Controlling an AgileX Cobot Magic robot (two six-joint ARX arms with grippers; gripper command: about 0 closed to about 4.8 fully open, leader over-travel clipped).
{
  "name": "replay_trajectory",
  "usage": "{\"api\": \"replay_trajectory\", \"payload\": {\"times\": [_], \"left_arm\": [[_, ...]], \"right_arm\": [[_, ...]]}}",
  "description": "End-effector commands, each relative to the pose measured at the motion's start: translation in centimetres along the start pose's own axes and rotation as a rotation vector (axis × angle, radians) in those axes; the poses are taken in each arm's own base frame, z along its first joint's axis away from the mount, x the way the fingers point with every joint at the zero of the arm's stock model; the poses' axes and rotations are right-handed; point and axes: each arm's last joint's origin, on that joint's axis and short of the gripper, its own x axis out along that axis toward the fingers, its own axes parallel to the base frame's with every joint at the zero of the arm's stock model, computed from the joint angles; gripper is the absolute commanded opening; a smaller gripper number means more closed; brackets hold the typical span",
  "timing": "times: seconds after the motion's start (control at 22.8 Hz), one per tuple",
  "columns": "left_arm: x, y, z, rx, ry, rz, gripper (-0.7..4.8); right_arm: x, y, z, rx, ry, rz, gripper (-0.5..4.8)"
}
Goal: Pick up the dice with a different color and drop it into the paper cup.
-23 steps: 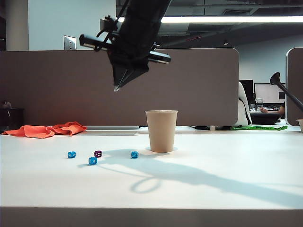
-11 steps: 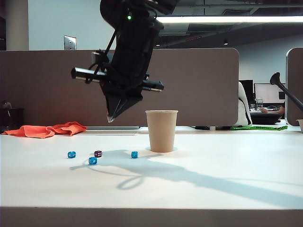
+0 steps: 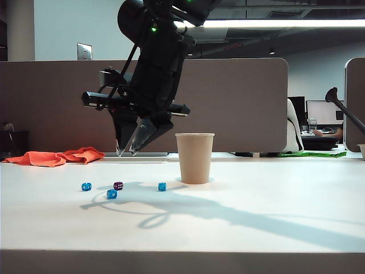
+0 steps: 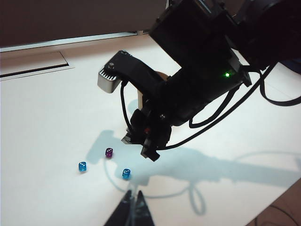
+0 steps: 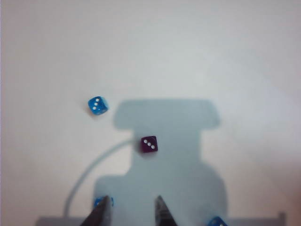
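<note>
On my white table [image 3: 274,200] the cup [image 3: 194,158] stands upright, right of the dice and apart from them. My right gripper [image 3: 126,152] hangs in the air above the dice, fingers parted and empty, while the left gripper [image 4: 132,207] sits back at the near side with its tips together, holding nothing. The purple die [image 3: 118,185] lies on the table between three blue dice [image 3: 86,186], touching none.

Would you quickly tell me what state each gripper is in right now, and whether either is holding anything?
Right gripper: open, empty, above the purple die.
Left gripper: fingertips together, shut, holding nothing, off the table.
</note>
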Motion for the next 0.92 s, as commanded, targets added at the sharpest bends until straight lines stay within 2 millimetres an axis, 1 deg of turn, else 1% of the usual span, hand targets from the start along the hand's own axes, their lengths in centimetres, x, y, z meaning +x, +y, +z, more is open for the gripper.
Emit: {"api": "replay_trajectory", "payload": {"times": [0.04,0.22,0.26,0.31,0.57,0.7,0.92], "left_arm": [[-0.1,0.0,0.2,0.01,-0.013,-0.007,-0.06],[-0.1,0.0,0.2,0.01,-0.013,-0.007,-0.06],[-0.1,0.0,0.2,0.009,-0.013,-0.007,-0.06],[-0.1,0.0,0.2,0.009,-0.013,-0.007,-0.06],[-0.1,0.0,0.2,0.007,-0.013,-0.007,-0.06],[-0.1,0.0,0.2,0.006,-0.012,-0.006,-0.06],[-0.1,0.0,0.2,0.006,-0.013,-0.006,-0.06]], "right_arm": [[-0.3,0.3,0.4,-0.081,-0.025,0.009,1.23],[-0.3,0.3,0.4,-0.083,-0.028,0.017,1.29],[-0.3,0.4,0.4,-0.091,-0.028,0.035,1.52],[-0.2,0.4,0.4,-0.091,-0.03,0.036,1.6],[0.5,0.5,0.2,-0.085,-0.023,0.058,1.6],[0.8,0.5,0.1,-0.052,-0.023,0.058,1.61],[0.8,0.5,0.3,-0.05,-0.038,0.059,1.63]]}}
